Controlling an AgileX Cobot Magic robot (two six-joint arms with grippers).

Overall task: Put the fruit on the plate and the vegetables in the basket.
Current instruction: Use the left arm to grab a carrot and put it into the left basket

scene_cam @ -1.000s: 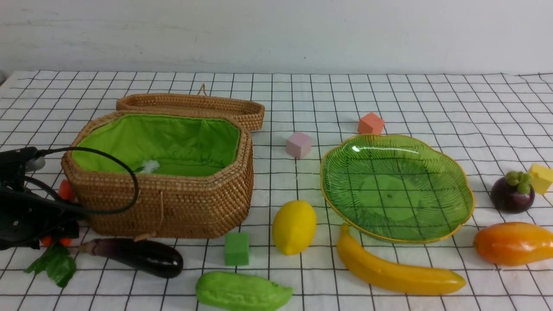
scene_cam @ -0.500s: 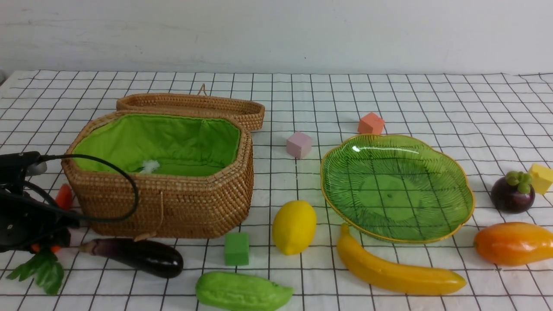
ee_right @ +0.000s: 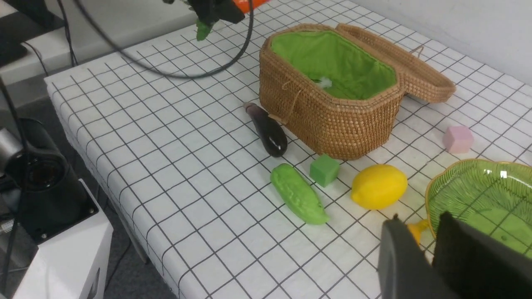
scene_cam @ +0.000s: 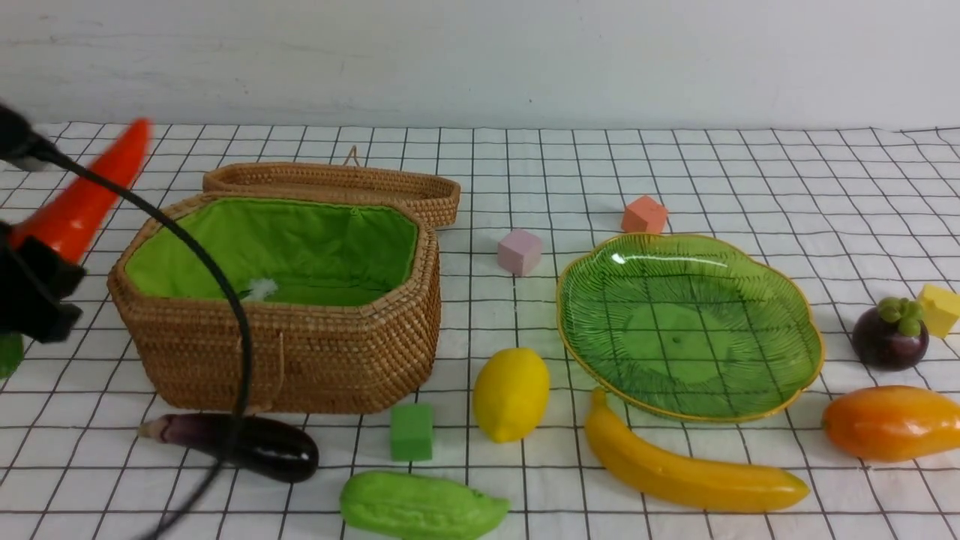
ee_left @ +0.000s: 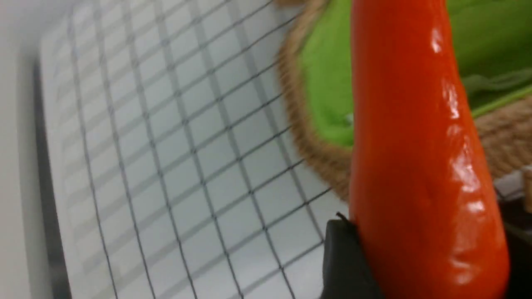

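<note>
Checked cloth (ee_left: 166, 166); wrist view shows left claw (ee_left: 428, 265) clamping carrot (ee_left: 407, 124).

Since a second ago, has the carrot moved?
Yes. The carrot has risen from the tablecloth beside the basket's left end. The left gripper now holds it tip-up, above the rim.

The glossy orange-red toy carrot (scene_cam: 82, 199) has left the checked cloth (scene_cam: 675, 172) — tilted, tip high. The black left gripper (scene_cam: 34, 289) clamping it rose beside the woven wicker basket (scene_cam: 300, 360).
</note>
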